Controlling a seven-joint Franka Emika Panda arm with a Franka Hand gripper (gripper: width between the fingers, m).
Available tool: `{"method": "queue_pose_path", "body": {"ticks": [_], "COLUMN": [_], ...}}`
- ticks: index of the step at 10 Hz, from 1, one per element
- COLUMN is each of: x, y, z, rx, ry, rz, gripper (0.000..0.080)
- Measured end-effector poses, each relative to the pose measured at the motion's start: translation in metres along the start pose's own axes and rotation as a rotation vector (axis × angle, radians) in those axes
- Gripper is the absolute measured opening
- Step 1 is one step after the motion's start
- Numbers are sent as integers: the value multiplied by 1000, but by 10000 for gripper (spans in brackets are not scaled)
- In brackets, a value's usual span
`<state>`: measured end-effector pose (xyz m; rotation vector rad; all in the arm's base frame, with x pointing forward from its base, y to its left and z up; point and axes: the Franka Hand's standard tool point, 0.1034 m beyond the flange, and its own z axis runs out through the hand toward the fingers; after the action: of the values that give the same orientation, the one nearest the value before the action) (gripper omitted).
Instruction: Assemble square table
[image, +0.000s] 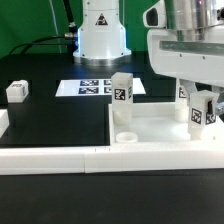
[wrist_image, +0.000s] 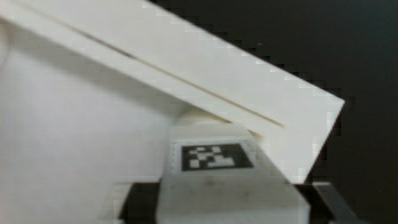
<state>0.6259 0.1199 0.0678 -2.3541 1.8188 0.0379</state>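
Note:
The white square table top (image: 160, 128) lies flat with its raised rim up; a round corner socket (image: 127, 135) shows near its front. One tagged white leg (image: 122, 90) stands upright at the top's far corner on the exterior view's left. My gripper (image: 198, 112) is shut on a second tagged leg (image: 197, 106), held upright over the top's corner on the exterior view's right. In the wrist view the leg (wrist_image: 217, 165) sits between my dark fingers (wrist_image: 143, 203), above the top's corner rim (wrist_image: 214, 85). Whether the leg's end is in a socket is hidden.
A loose white leg (image: 16, 90) lies on the black table at the exterior view's left. The marker board (image: 92, 87) lies in front of the robot base (image: 100, 35). A long low white border rail (image: 90, 158) runs along the front.

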Motion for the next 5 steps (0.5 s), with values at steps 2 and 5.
{"method": "queue_pose_path", "body": {"ticks": [2,5], "x": [-3,-2], "y": [0,-1], "z": [-1,0], "rx": [-9,-1], "ry": [-29,-47], "rz": [319,564], "gripper": [294,294]}}
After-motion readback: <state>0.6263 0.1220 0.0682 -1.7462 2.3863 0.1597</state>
